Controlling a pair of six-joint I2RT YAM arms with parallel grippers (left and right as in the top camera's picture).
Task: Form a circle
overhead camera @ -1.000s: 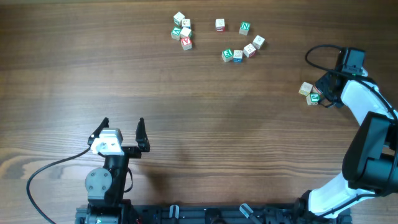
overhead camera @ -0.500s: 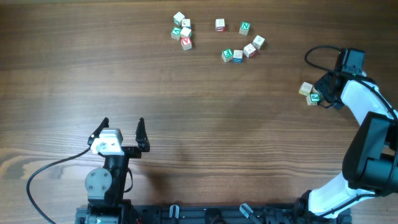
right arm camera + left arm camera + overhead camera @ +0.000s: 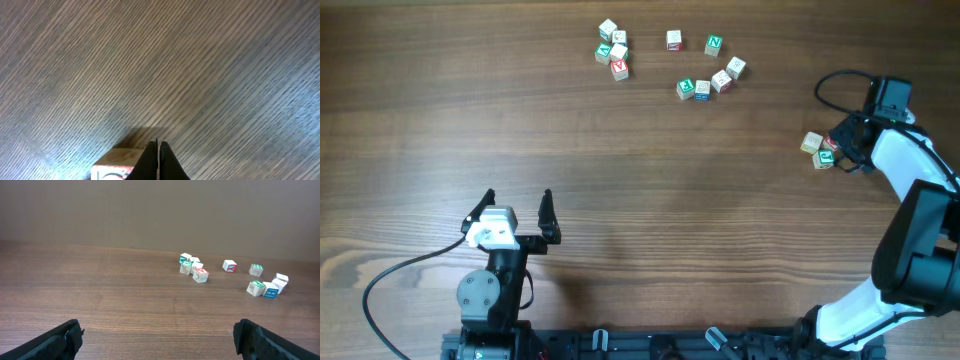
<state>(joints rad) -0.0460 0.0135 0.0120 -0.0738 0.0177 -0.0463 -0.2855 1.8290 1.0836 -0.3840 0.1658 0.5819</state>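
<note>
Wooden table (image 3: 640, 200), right claw (image 3: 157, 146) pinched closed in wrist view, block (image 3: 114, 170) beside

Overhead looks straight down; left wrist faces low toward the blocks (image 3: 200, 275), which overhead shares; right wrist hugs the surface (image 3: 200, 60).

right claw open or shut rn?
Shut. Wrist view shows the right claw fingers pressed together, no gap; the block lies beside them, not between.
</note>
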